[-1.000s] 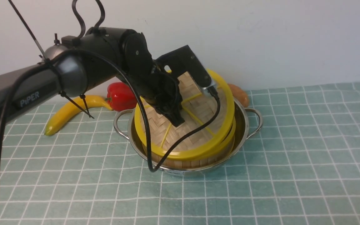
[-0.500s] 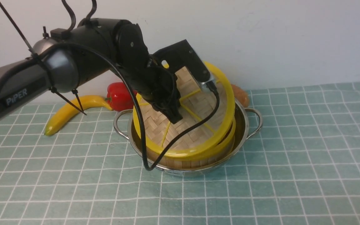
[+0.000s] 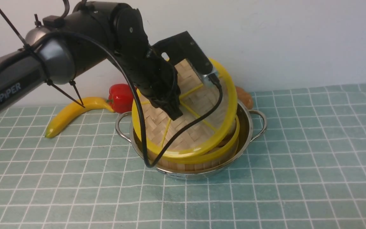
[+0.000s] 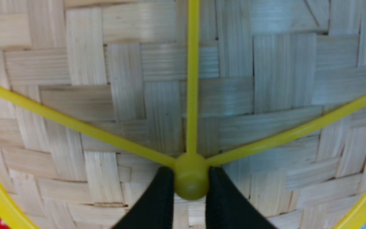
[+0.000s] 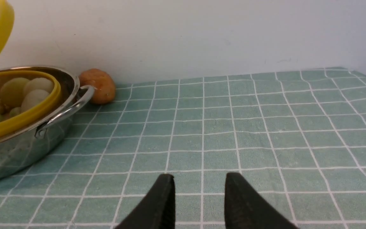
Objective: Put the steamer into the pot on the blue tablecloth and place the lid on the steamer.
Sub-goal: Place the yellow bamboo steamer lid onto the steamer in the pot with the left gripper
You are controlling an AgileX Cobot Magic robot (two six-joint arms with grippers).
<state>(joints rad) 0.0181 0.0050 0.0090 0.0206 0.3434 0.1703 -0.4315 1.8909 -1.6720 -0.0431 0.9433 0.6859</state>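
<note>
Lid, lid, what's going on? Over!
Left fingers shut on hub of lid. Lid tilted over steamer in pot, not seated. Right fingers open, empty. Nothing seen blocking.

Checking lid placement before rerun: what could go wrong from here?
1. The left gripper pinches only the small round hub of the tilted lid, which could pivot or slip.
2. Its low edge sits near the steamer rim, so it may land askew.
3. The black cable hanging across the lid could snag the pot.
</note>
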